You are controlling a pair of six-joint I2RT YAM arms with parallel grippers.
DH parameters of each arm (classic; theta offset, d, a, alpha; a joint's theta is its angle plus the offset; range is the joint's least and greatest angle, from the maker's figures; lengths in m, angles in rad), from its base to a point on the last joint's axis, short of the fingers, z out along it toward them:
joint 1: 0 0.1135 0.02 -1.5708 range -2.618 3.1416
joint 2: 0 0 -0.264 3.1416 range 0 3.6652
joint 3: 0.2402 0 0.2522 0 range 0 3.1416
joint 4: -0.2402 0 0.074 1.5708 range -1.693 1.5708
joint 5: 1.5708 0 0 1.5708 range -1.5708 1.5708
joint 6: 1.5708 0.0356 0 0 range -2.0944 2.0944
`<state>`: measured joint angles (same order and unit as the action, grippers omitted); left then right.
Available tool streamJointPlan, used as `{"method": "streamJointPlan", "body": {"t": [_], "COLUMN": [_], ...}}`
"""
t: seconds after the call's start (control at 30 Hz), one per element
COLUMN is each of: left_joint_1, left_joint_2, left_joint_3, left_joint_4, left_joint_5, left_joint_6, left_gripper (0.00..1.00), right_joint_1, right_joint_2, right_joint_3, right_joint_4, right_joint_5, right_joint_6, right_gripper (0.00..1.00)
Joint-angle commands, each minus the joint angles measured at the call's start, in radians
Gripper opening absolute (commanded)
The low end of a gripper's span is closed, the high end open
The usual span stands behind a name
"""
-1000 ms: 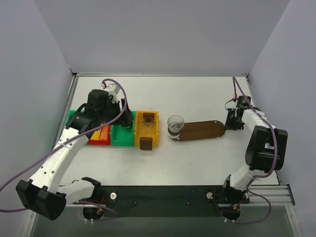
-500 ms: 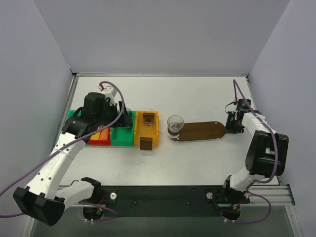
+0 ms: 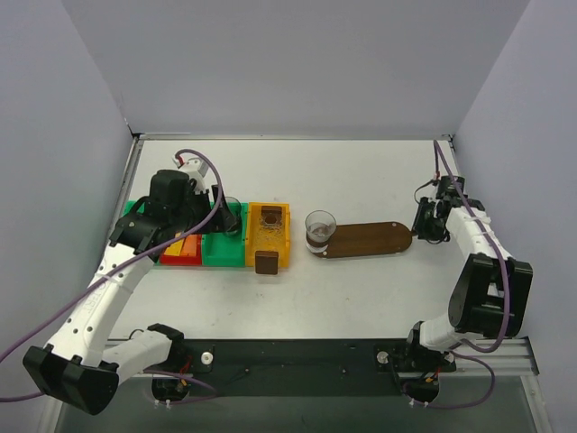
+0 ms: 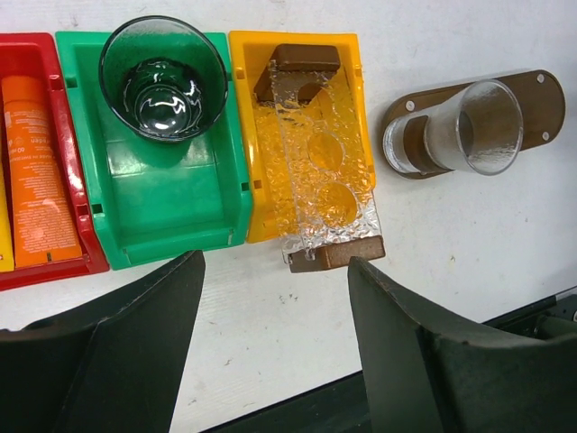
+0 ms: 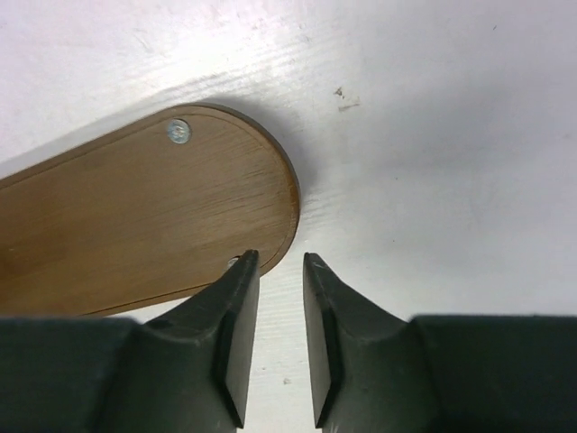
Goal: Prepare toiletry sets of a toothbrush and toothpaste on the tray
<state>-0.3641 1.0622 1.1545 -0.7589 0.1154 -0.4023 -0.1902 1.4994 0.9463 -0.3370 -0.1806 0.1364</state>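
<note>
Beside the tray (image 5: 135,225) end, right pincer (image 5: 279,260) narrowly parted

Overhead camera sees everything; both downward wrist cameras share the tray (image 3: 370,240).

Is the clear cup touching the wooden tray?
Touching. The left wrist view shows the clear cup standing with its base on one end of the tray.

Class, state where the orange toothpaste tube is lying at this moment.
In the left wrist view, the orange toothpaste tube lies inside the red bin at the far left. That bin sits right beside the green bin, which holds a glass cup.
</note>
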Motion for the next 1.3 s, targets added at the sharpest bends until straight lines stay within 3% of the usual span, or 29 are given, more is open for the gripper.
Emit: {"method": "streamJointPlan", "body": {"t": [0.0,0.2,0.43,0.8,1.27], "left_joint_1": [0.008,-0.006,-0.156,-0.167,-0.222], "left_joint_2": [0.047,0.094,0.157,0.139,0.254], "left_joint_3": [0.074,0.067,-0.009,-0.199,-0.153], "left_joint_4": [-0.039,0.006,0.085,0.269,0.227], "left_joint_5": [-0.054,0.024,0.03,0.052,-0.108], "left_joint_6": [-0.046,-0.079,-0.153,-0.286,-0.227], "left_gripper": [0.75,0.75,0.75,0.75,0.73], "right_joint_1": [0.008,0.038,0.092,0.179,0.207], "right_joint_2": [-0.093,-0.172,-0.22,-0.289,-0.304], "right_joint_3": [0.111,0.198,0.25,0.241,0.25], "right_joint_4": [-0.077,-0.097,-0.102,-0.108,-0.099], "right_joint_5": [-0.017,-0.045,-0.106,-0.18,-0.207], "right_joint_6": [0.009,0.031,0.071,0.089,0.106], "right_gripper": [0.29,0.39,0.4,0.43,0.42]}}
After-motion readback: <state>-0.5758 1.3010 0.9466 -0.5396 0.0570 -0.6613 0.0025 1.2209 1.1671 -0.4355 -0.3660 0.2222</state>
